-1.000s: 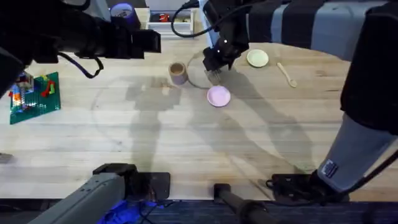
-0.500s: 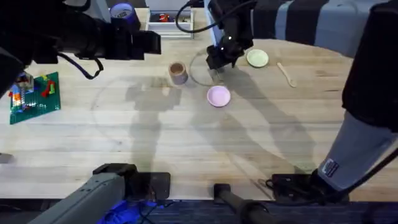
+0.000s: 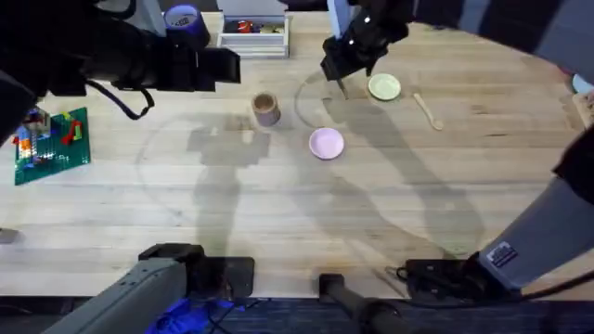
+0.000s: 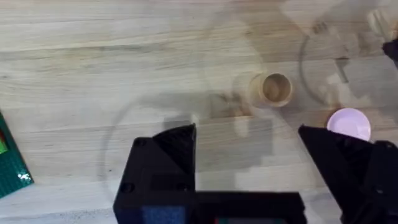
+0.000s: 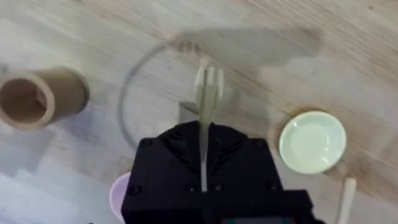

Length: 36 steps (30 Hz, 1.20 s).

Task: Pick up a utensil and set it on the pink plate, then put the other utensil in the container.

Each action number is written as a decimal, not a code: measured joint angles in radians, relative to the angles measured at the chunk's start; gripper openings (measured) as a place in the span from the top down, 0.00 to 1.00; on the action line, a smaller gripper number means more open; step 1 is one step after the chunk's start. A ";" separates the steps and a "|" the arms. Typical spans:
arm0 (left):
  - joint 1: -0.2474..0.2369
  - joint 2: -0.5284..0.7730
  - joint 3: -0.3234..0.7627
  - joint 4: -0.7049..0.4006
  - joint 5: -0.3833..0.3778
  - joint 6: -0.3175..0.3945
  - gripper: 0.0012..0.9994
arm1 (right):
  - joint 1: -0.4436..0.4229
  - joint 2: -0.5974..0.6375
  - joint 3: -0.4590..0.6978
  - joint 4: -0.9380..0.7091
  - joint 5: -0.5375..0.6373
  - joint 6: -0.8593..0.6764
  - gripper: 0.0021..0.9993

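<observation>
Above the tabletop (image 3: 278, 213), the right tool (image 3: 342, 85) was clamped on the fork (image 5: 207, 87), near the bare pink plate (image 3: 326, 143). The spoon (image 3: 428, 109) lay untouched; the brown container (image 3: 265, 107) stood empty. The left tool (image 4: 245, 140) hung spread apart.

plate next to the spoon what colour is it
Pale yellow-green plate, clearest in the right wrist view.

Bright even light, soft arm shadows across table (image 3: 278, 213), blurred foreground
</observation>
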 joint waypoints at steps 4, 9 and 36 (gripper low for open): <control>0.000 0.000 0.000 0.000 0.000 0.000 0.01 | 0.001 -0.036 0.002 -0.041 0.004 -0.005 0.97; 0.000 0.000 0.000 0.000 0.000 0.000 0.01 | 0.001 -0.081 0.001 -0.044 0.004 -0.009 0.97; 0.000 0.000 0.000 0.000 0.196 0.136 0.01 | 0.141 -0.421 -0.494 0.203 -0.004 0.068 0.97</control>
